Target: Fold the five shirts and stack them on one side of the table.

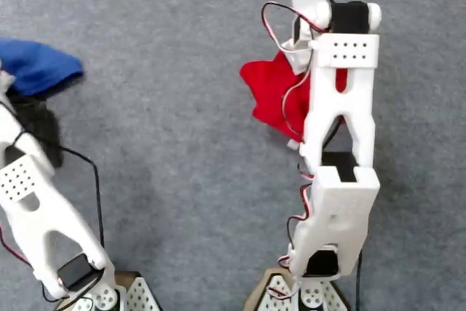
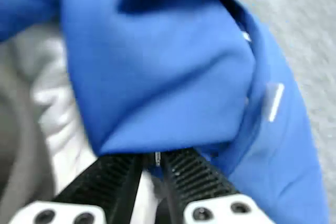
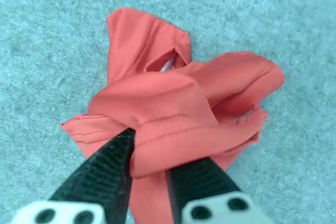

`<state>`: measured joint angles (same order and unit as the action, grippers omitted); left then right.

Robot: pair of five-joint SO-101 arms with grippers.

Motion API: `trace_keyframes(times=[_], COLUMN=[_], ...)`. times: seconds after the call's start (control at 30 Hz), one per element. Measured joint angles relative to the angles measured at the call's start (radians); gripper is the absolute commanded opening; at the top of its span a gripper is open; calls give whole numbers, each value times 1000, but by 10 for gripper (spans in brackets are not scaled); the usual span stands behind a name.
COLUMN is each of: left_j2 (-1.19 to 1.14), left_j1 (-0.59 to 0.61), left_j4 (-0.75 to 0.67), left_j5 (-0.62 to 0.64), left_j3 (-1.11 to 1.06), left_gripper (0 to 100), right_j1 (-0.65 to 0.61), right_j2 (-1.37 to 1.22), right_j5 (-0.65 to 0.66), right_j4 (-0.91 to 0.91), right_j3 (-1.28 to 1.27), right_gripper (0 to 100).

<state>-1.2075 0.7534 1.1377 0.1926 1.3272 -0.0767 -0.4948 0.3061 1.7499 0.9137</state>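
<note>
Grey table (image 1: 182, 143): left hand (image 2: 151, 169) pinches blue shirt (image 2: 168, 66), right hand (image 3: 149, 166) clamps red shirt (image 3: 173, 103).

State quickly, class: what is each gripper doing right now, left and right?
Left gripper: closed on the blue shirt, at its edge.
Right gripper: closed on a fold of the red shirt.
</note>
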Motion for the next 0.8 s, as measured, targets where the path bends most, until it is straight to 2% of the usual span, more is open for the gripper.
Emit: trace_keyframes(times=[0.1,0.23,0.33,0.43,0.63,0.8], left_j2=[0,2,2,9,153,321], left_j1=[35,37,38,21,-15,-66], left_j4=[71,209,377,554,608,611], left_j5=[-3,-5,-5,-5,-5,-3], left_j3=[18,43,126,241,282,198], left_gripper=[39,161,222,223,222,221], right_j1=[-21,-72,-138,-238,-450,-514], right_j2=[0,0,3,6,60,68], right_j5=[0,0,0,0,0,0], right_j4=[0,0,0,8,11,11], right_j3=[17,77,130,173,235,250], right_gripper=[5,5,5,5,5,5])
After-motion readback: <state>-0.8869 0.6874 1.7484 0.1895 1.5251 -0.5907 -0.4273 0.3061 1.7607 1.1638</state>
